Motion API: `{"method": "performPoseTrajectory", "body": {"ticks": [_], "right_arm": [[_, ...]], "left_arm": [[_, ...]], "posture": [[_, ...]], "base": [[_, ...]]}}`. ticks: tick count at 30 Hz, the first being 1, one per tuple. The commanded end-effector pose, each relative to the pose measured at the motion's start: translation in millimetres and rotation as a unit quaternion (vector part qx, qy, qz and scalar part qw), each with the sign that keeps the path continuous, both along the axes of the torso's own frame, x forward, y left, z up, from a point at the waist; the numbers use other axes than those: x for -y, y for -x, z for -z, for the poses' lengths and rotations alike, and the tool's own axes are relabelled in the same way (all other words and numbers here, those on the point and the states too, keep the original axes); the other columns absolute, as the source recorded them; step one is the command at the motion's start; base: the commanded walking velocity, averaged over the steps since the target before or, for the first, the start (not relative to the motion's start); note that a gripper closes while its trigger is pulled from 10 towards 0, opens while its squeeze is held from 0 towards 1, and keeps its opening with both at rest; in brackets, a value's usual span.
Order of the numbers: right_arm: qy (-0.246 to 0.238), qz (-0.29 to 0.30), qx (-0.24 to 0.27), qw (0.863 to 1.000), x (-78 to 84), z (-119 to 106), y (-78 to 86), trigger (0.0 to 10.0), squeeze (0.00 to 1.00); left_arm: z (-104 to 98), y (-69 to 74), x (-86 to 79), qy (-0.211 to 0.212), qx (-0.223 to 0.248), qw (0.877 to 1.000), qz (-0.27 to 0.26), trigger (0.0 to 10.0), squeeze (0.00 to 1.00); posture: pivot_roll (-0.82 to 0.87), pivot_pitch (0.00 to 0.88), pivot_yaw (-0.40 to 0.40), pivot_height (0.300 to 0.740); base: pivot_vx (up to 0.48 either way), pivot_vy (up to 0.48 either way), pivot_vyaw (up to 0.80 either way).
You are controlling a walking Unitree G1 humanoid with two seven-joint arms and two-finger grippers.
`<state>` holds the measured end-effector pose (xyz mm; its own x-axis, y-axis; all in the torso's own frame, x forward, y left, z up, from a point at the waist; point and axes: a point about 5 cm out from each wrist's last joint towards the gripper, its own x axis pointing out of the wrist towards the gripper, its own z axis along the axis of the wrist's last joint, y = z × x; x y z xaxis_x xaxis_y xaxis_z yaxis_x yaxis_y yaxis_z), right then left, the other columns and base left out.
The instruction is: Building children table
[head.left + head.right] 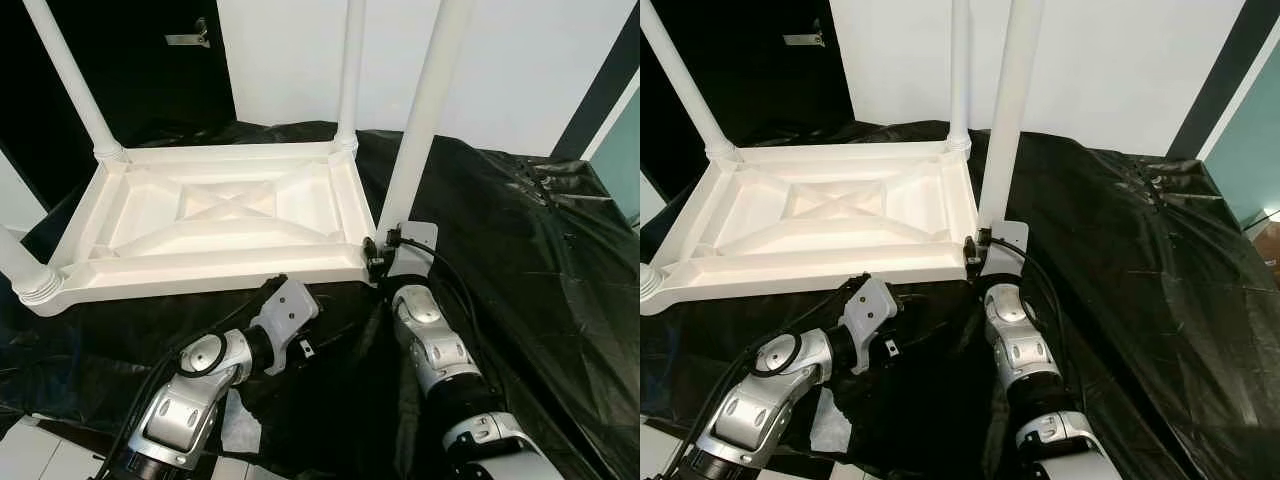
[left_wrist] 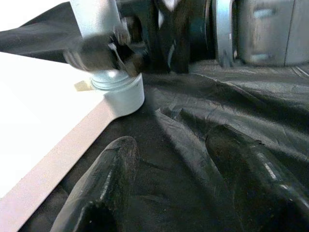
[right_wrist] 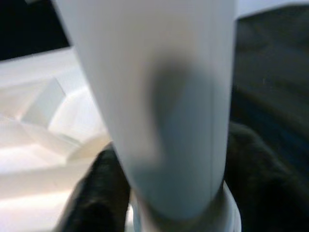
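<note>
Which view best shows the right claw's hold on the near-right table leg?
The right wrist view: the leg stands between the right claw's two black fingers, just above the threaded socket. The eye views show the wrist at the leg's base; the left wrist view shows it blurred.

White plastic children's table (image 1: 215,215) lies upside down on black sheeting, ribbed underside facing up with an X-shaped brace in the middle. Four round white legs stand up from the corner sockets: far left leg (image 1: 70,80), far right leg (image 1: 350,70), near right leg (image 1: 420,120), near left leg (image 1: 20,265) partly cut off by the frame edge.
</note>
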<state>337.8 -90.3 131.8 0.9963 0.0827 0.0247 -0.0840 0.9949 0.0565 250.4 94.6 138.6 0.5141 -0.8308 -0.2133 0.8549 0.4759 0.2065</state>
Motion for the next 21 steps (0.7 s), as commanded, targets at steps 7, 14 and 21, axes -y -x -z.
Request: {"method": "performPoseTrajectory", "body": {"ticks": [7, 14, 21], "right_arm": [[0.007, -0.035, 0.021, 0.999, 20.4, -3, 1.5, 10.0, 0.75], [0.024, -0.115, 0.028, 0.993, 44.6, -2, 3.8, 10.0, 0.0], [0.067, -0.214, 0.018, 0.974, 64.0, 5, 5.4, 10.0, 0.0]], "left_arm": [[2, 2.4, 2.3, -0.003, -0.001, 1.0, -0.01, 10.0, 0.0], [1, 1.6, 0.7, -0.003, -0.001, 1.0, -0.009, 10.0, 0.0], [0, -0.6, -2.1, -0.006, 0.0, 1.0, -0.009, 10.0, 0.0]], "posture": [[0.06, 0.0, -0.069, 0.74], [0.06, 0.0, -0.06, 0.74], [0.05, 0.0, -0.038, 0.74]], "base": [[0.0, 0.0, 0.0], [0.0, 0.0, 0.0], [0.0, 0.0, 0.0]]}}
